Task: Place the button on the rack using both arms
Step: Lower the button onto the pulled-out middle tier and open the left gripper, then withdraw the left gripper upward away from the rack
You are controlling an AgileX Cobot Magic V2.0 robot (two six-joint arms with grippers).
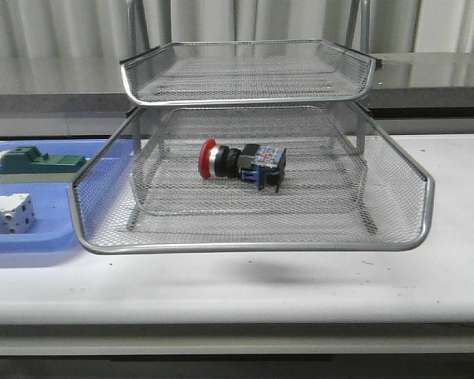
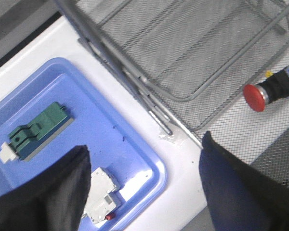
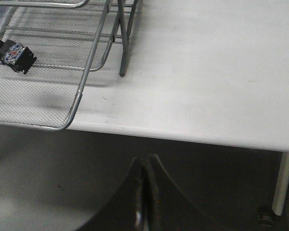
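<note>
The button (image 1: 241,164), with red head, black body and blue-and-black rear block, lies on its side on the wire mesh of the lower tier of the silver rack (image 1: 253,241). It also shows in the left wrist view (image 2: 272,89) and the right wrist view (image 3: 10,53). My left gripper (image 2: 144,151) is open and empty above the corner of the blue tray and the rack's edge. My right gripper (image 3: 145,163) is shut and empty, out past the table's front edge, away from the rack (image 3: 82,96). Neither arm shows in the front view.
A flat blue tray (image 1: 39,237) lies left of the rack, holding a green block on a beige base (image 1: 39,164) and a white terminal block (image 1: 8,213). Both show in the left wrist view: green block (image 2: 36,130), white block (image 2: 102,195). White table (image 3: 207,72) extends right of the rack.
</note>
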